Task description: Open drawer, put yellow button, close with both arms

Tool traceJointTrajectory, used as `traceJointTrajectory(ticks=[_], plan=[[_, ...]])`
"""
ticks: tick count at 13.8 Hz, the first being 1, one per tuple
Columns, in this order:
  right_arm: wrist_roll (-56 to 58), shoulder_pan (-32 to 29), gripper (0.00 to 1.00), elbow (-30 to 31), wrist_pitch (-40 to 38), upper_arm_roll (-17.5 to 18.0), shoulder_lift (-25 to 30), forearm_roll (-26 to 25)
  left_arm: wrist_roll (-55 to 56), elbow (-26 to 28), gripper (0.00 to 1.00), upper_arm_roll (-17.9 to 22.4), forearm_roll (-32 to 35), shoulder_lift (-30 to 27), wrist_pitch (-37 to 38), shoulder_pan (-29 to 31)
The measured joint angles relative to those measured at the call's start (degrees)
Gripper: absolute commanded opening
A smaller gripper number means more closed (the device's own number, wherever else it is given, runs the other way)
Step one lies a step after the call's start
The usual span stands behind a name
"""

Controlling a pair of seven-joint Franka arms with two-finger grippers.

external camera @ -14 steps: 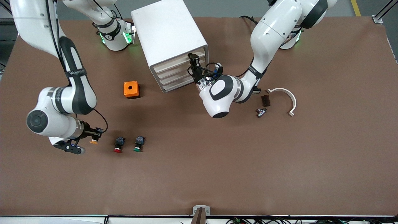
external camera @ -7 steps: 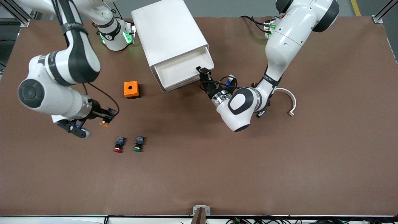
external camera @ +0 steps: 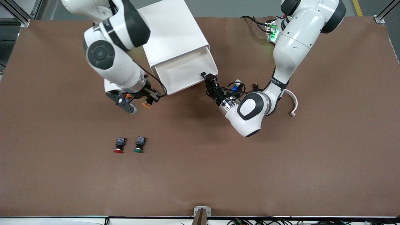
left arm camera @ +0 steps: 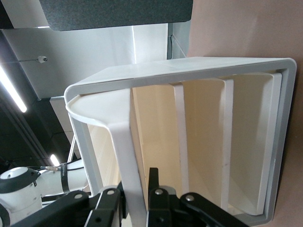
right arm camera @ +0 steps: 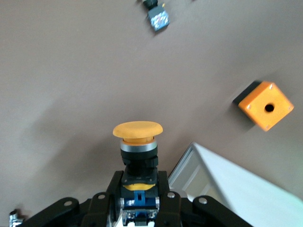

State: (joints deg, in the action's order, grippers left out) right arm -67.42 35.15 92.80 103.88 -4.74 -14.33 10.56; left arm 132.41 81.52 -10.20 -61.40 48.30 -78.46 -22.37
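Note:
The white cabinet [external camera: 170, 34] has its top drawer [external camera: 182, 71] pulled out, and the tray is empty inside. My left gripper [external camera: 208, 78] is opening around the drawer's front wall at the corner toward the left arm's end. In the left wrist view that wall [left arm camera: 124, 142] runs between my gripper's [left arm camera: 137, 194] jaws. My right gripper [external camera: 152, 96] is shut on the yellow button [external camera: 146, 103] and holds it above the table beside the drawer's other front corner. In the right wrist view the button's cap [right arm camera: 138, 130] points away from the gripper [right arm camera: 139, 187].
A red-capped button [external camera: 118, 145] and a green-capped button [external camera: 139, 144] lie side by side nearer the front camera. An orange box with a hole [right arm camera: 266, 105] sits near the cabinet, under my right arm. A white curved piece [external camera: 293, 101] lies by the left arm.
My right gripper has lifted the yellow button off the table and carried it up beside the drawer's front corner. My left gripper has pulled the top drawer out.

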Motion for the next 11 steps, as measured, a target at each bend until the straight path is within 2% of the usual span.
traceJointTrajectory(ticks=[1,2,3,4,8,11], plan=[[-2.9,1.7,0.0,0.0,1.1,0.0,0.0,0.0,0.0,0.0,0.4,0.0,0.0,0.0,0.0,0.0],[-5.9,3.3,0.0,0.0,2.4,0.0,0.0,0.0,0.0,0.0,0.55,0.1,0.0,0.0,0.0,0.0],[-8.8,5.0,0.0,0.1,3.6,0.0,-0.1,0.0,-0.1,0.0,0.76,0.4,0.0,0.1,-0.1,0.1],[-11.2,6.6,0.0,0.1,4.5,0.0,-0.1,0.0,-0.5,0.0,0.83,0.6,0.0,0.1,-0.1,0.3],[-18.7,11.4,0.0,0.3,5.8,-0.1,-0.4,0.0,-7.9,-3.1,0.97,0.6,0.0,0.1,-0.1,2.5],[-25.6,15.3,0.0,2.4,6.7,-0.1,-0.5,-0.6,-19.0,-7.3,0.99,0.7,0.0,0.0,-0.1,3.1]])
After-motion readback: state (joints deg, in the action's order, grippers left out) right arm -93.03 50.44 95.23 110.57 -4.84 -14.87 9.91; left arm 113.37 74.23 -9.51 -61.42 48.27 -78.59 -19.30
